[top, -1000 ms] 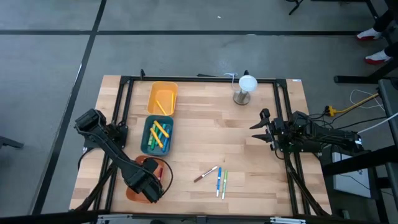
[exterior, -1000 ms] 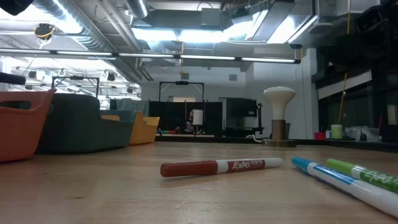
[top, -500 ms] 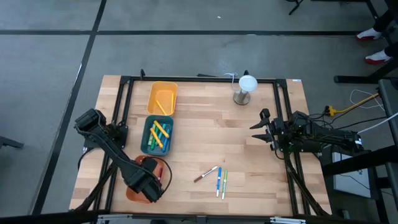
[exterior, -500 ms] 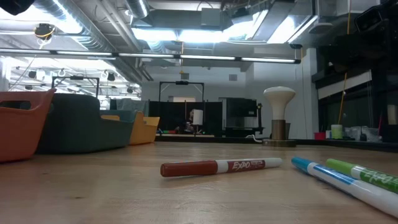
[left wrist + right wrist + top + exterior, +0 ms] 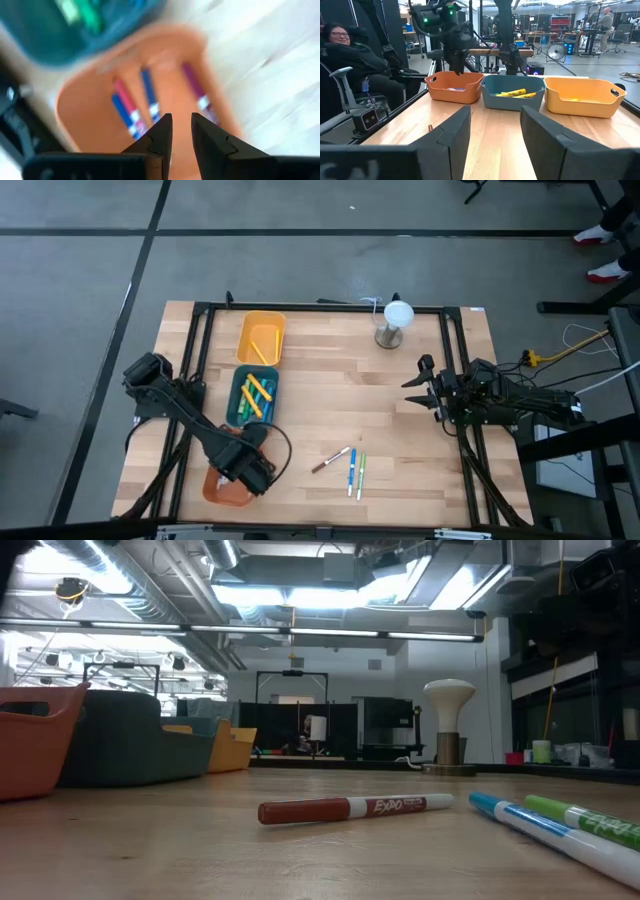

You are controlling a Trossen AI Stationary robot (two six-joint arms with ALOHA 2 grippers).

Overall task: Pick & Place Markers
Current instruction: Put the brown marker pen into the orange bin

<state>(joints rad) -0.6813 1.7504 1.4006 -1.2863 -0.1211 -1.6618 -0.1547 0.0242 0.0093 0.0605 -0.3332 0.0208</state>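
High view, lower middle of the frame: three markers lie loose on the tabletop [image 5: 330, 395], a red marker [image 5: 330, 461] lying slantwise, then a light blue marker [image 5: 352, 472] and a green marker [image 5: 361, 474] side by side just to its right. None of the three has shifted from the frame a second ago. More markers sit in trays at the left of the frame: yellow and green ones in the teal tray [image 5: 254, 398], a yellow one in the yellow tray [image 5: 261, 338] above it, and in the left wrist view red, blue and purple ones lie in the orange tray [image 5: 90, 115].

Left gripper [image 5: 258, 470] hangs over the orange tray [image 5: 222, 492] at the lower left of the frame, and it has moved since the earlier frames (then it covered more of the tray's left part; now it sits further right and a little up, leaving more orange rim bare). Its fingers [image 5: 159, 134] stand slightly parted with nothing between them, the tray's markers showing beyond the tips.

Right gripper [image 5: 418, 382] waits at the right of the frame, well apart from the loose markers, unchanged from before; its fingers [image 5: 451, 131] are partly open and empty.

Low view shows the red marker [image 5: 355, 808] across the middle, the light blue and green ones at the lower right.
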